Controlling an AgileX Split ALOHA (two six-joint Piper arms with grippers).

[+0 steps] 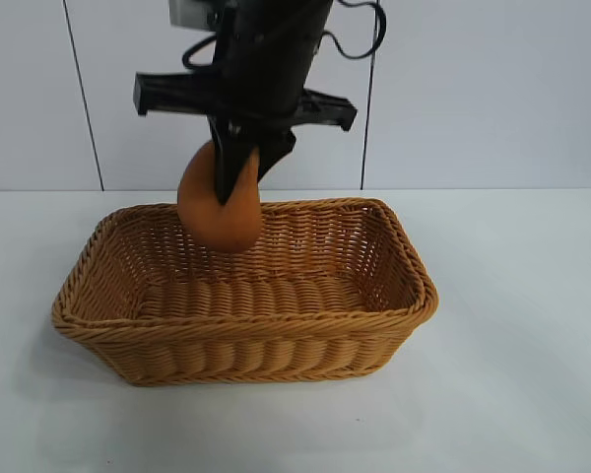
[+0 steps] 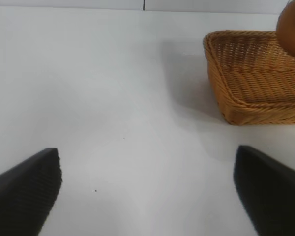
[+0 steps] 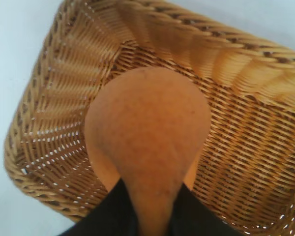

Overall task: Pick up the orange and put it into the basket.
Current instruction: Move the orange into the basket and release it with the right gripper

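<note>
The dull orange-brown orange [image 1: 217,207] hangs over the far left part of the tan wicker basket [image 1: 276,340], above its floor. My right gripper [image 1: 238,168] reaches down from above and is shut on the orange's upper knob. In the right wrist view the orange [image 3: 147,132] swells out below the black fingers [image 3: 110,214], with the basket's woven floor and walls [image 3: 246,123] beneath it. My left gripper [image 2: 147,182] hovers high over the bare white table, off to the side of the basket [image 2: 255,73], open and holding nothing. An edge of the orange [image 2: 292,27] shows there too.
A white table [image 1: 512,374] surrounds the basket on all sides. A white panelled wall [image 1: 492,89] rises behind it. The right arm's black body [image 1: 266,59] and cables hang over the basket's far rim.
</note>
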